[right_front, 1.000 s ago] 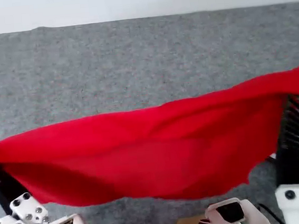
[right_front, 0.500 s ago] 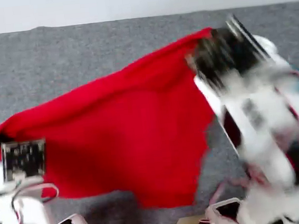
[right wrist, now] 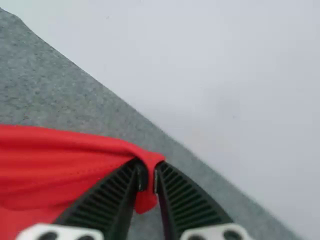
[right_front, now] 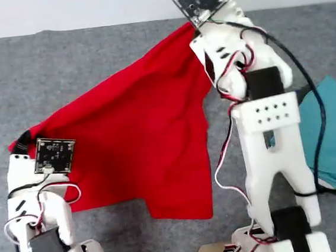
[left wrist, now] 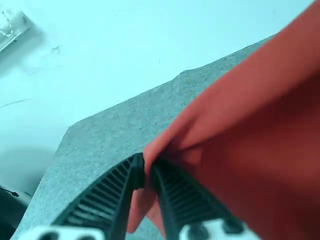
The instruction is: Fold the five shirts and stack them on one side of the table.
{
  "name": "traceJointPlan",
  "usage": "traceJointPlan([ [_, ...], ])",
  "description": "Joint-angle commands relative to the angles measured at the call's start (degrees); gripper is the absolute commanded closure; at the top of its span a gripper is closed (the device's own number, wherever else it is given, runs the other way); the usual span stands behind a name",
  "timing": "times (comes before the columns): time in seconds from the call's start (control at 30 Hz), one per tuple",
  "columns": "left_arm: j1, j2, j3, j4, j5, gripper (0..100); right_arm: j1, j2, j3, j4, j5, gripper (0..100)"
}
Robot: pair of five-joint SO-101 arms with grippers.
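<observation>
Red shirt (right_front: 139,140) is strung between the two claws, one corner in each. The left claw (left wrist: 145,167) is clenched on a bunched corner, and cloth rolls over its tips and falls away to one side of it. The right claw (right wrist: 148,175) is clenched on another corner. A small fold of red pokes out past its tips, and the rest trails back beneath it.

From the high view the right claw is reached far out, near the back edge of the grey mat (right_front: 90,56), while the left claw (right_front: 21,143) sits close in to its own base. The held edge therefore runs slantwise from one claw to the other. The body of the shirt drops from that edge toward the near side of the mat. Its lower hem looks to rest on the mat, though I cannot tell for sure. A teal shirt (right_front: 329,128) lies on the far side of the right arm from the red one, well apart from both claws.

The step in hand looks like spreading the shirt flat, before any fold. Next, both claws should come down together with the edge taut, so the cloth lands smooth and square. Only then should they let go.
</observation>
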Motion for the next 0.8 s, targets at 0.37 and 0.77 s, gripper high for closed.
traceJointPlan([
  [0.37, 2.1, 35.5, -18.9, -8.6, 0.4, 99, 1.1, 6.1, -0.6, -8.3, -0.5, 98.7],
  [0.77, 2.7, 77.5, -52.2, -8.4, 0.4, 99, 1.3, 16.0, -2.0, -20.2, 1.9, 98.5],
])
